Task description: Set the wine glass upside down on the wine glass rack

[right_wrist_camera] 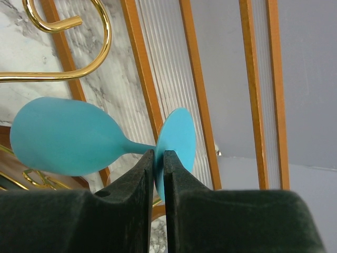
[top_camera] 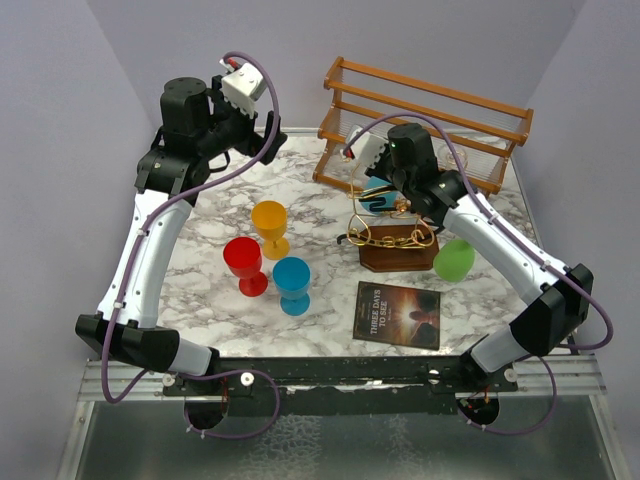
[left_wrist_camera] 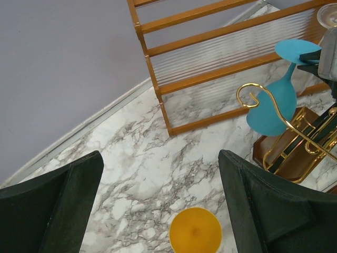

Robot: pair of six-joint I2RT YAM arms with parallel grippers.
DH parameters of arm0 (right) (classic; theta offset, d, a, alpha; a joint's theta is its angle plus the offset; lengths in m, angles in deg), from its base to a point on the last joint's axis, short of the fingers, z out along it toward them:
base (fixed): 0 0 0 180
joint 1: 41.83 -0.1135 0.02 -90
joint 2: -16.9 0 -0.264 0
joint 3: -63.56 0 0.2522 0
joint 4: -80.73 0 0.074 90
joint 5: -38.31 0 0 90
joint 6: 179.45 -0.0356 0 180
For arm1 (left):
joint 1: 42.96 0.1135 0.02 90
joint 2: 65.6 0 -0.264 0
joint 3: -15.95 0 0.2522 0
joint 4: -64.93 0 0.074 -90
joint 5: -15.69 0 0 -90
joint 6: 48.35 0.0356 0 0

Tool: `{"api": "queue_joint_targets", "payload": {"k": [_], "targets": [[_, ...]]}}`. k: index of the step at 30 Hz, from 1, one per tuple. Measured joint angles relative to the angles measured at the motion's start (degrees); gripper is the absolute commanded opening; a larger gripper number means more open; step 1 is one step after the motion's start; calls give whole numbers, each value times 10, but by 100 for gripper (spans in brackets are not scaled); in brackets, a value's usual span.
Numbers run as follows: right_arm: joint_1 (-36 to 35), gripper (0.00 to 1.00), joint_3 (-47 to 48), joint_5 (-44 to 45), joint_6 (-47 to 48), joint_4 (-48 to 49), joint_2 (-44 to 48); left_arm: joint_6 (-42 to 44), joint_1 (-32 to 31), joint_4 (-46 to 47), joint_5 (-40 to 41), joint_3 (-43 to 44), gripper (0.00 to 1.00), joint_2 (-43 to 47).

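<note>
A: Start on the left. What is the left gripper (left_wrist_camera: 158,208) doing?

B: Its jaws stand wide apart and hold nothing. A yellow glass (left_wrist_camera: 196,232) sits on the marble table (left_wrist_camera: 137,158) directly below it. The wine glass rack (left_wrist_camera: 263,152) lies ahead of it and off to its right, well apart.

A: And the right gripper (right_wrist_camera: 159,158)?

B: It is clenched on the turquoise wine glass (right_wrist_camera: 63,139), with its fingers (right_wrist_camera: 131,200) pinching the foot close to where the stem joins it. The rack sits right beneath that gripper.

A: Which way does the glass lie from the fingers?

B: Its long axis runs from the foot at the fingertips out to the bowl. In the left wrist view the foot is up and the bowl down, tilted. The bowl hangs beside one of the rack's gold hooks, just above the brown base.

A: Is the glass resting on the wire?

B: I cannot tell. No view shows the contact.

A: So which arm matters?

B: The right one, I judge. It has the glass at the rack already. The next move turns on the stem lining up with the gold loops before the fingers let go.
</note>
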Motion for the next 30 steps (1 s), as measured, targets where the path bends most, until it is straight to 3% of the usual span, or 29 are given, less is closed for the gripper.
{"api": "queue_joint_targets", "payload": {"k": [14, 24, 30], "targets": [[0, 35, 57, -80, -48, -56, -4, 10, 2, -1, 44, -44, 95, 5], [0, 41, 119, -143, -99, -96, 10, 11, 88, -44, 61, -119, 91, 7], [0, 43, 156, -176, -128, -116, 28, 37, 91, -104, 45, -127, 86, -15]]}}
